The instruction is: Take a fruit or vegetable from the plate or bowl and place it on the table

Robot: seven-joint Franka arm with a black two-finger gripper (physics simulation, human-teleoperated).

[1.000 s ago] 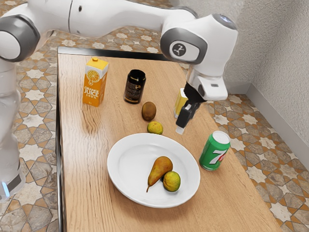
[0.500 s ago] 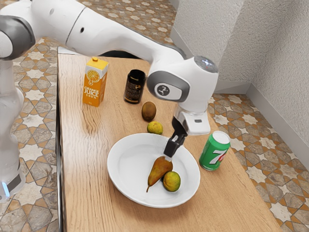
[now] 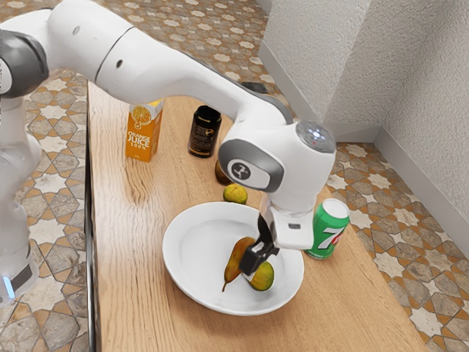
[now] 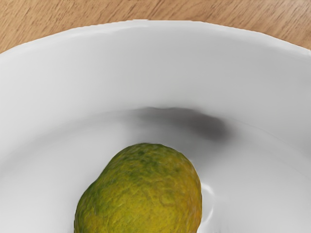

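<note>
Position: my gripper [image 3: 250,268] is pointing down into the white plate [image 3: 174,270], lower middle of the exterior view. Condition: I am not able to tell whether it is standing apart, together or clamped. The green-yellow fruit [image 3: 263,277] is lying on the plate, right beside the gripper, and is showing at the wrist view's lower edge. The pear [image 3: 235,259] is lying on its other side, also on the plate. Beyond the rim, a small yellow fruit [image 3: 235,193] is resting on the table [image 3: 128,242]. A green can [image 3: 332,226] is standing at right, an orange juice carton [image 3: 142,137] at upper left.
</note>
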